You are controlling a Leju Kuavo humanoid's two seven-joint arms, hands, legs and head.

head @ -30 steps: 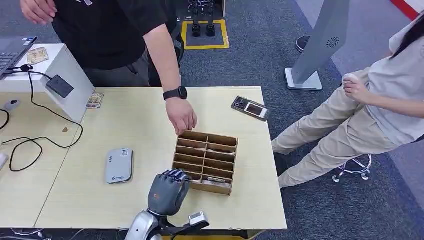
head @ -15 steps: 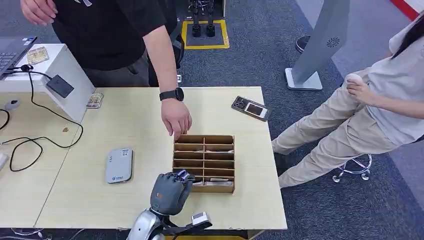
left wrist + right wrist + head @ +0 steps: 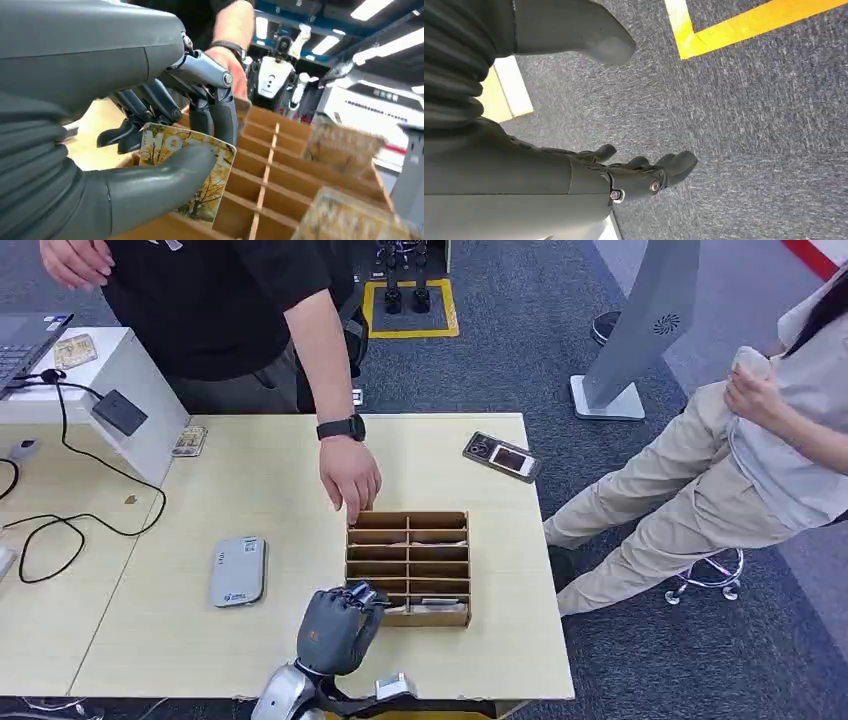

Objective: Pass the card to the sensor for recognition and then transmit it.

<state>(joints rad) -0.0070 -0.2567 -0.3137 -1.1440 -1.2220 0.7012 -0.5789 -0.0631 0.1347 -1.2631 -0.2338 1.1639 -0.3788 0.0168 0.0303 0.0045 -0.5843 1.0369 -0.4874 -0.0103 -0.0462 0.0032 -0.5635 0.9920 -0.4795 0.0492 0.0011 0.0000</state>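
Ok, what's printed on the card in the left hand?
Yellow autumn trees with pale lettering on the card, clearest in the left wrist view.

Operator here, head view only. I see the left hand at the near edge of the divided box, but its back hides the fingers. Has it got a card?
Observer: Yes. In the left wrist view the left hand pinches a card between thumb and fingers.
Operator: What's on the card?
Observer: A yellow autumn-tree picture with pale lettering, partly covered by the thumb.
Operator: Is it out of the box?
Observer: Its lower edge sits just above the cardboard box, at the near compartments.
Operator: And the right hand?
Observer: The right hand hangs over grey carpet, holding nothing, fingers loosely apart.
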